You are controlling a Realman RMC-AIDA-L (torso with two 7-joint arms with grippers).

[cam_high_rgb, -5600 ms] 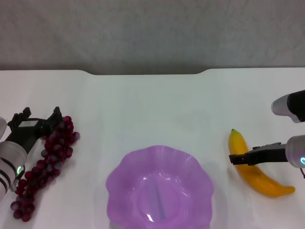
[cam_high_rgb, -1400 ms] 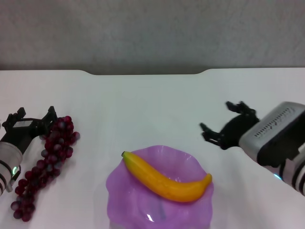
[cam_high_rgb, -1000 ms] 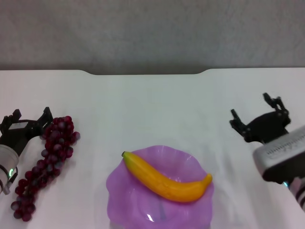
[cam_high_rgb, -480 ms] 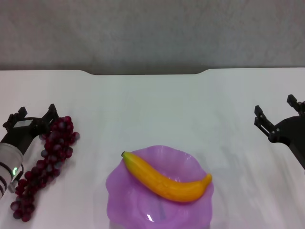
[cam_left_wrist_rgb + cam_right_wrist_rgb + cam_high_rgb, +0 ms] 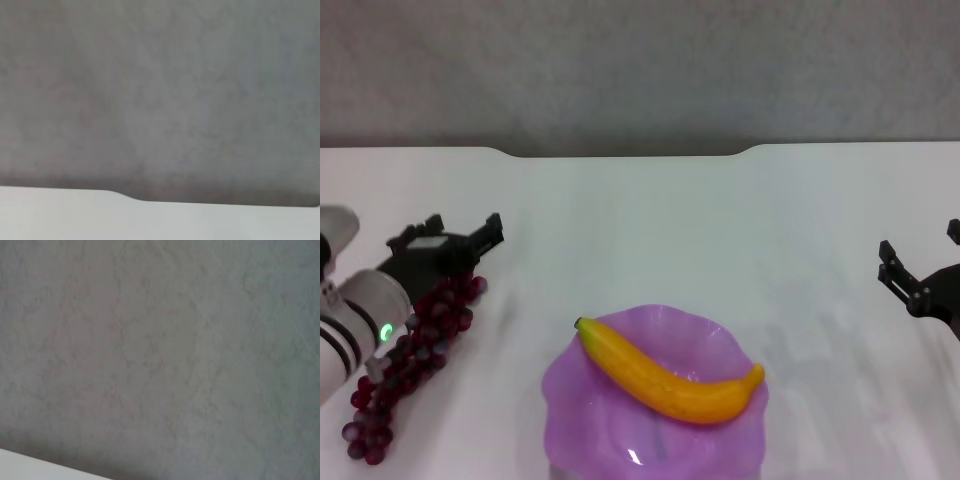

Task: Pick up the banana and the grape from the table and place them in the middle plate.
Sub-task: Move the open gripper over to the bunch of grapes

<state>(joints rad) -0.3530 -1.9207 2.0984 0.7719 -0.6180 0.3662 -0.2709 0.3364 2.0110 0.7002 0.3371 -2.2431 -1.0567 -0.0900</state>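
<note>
A grey wall (image 5: 165, 350) above a white table (image 5: 20, 466) corner.

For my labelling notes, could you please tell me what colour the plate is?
The plate is translucent purple, clearest in the head view.

banana (image 5: 668, 379) in middle plate (image 5: 580, 420) | grape (image 5: 415, 345) left of plate, on table (image 5: 650, 230)

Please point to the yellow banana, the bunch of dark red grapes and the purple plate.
curved yellow banana (image 5: 665, 378): head view, middle of its body.
bunch of dark red-purple grapes (image 5: 415, 345): head view, mid-bunch.
translucent purple scalloped plate (image 5: 575, 415): head view, bare left wall.
</note>
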